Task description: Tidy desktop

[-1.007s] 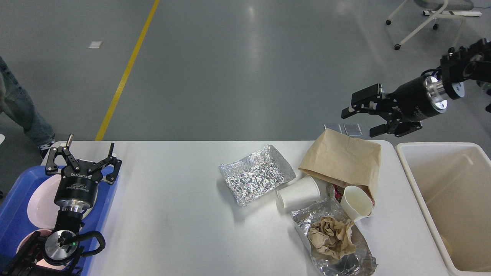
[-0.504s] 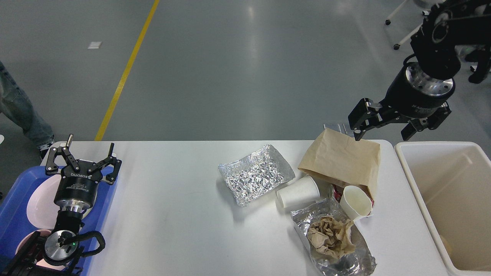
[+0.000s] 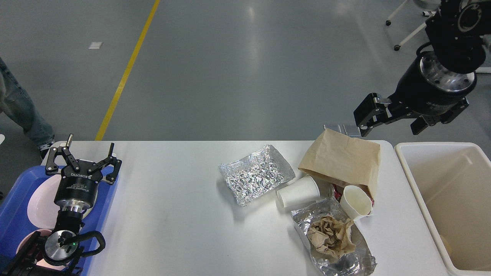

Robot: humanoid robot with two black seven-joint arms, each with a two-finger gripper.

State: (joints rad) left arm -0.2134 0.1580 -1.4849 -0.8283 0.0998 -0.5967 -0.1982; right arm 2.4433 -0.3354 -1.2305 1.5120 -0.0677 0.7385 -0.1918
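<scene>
Above the desktop's (image 3: 172, 214) far right corner, the right claw (image 3: 391, 124) hangs spread and empty; the left claw (image 3: 82, 158) is spread too.

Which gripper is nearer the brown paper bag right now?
Right. The right gripper hangs open just past the far right corner of the paper bag, not touching it. The left gripper sits open far across the desktop, over the blue tray.

White desktop (image 3: 184, 230), foil trays (image 3: 255, 178), paper cups (image 3: 299, 191), brown bag (image 3: 343, 159)

We count two cups (image 3: 298, 191) (image 3: 356, 202), two foils (image 3: 256, 174) (image 3: 337, 249), one bag (image 3: 343, 159), one paper wad (image 3: 330, 236), one bin (image 3: 448, 199), one tray (image 3: 15, 214).
</scene>
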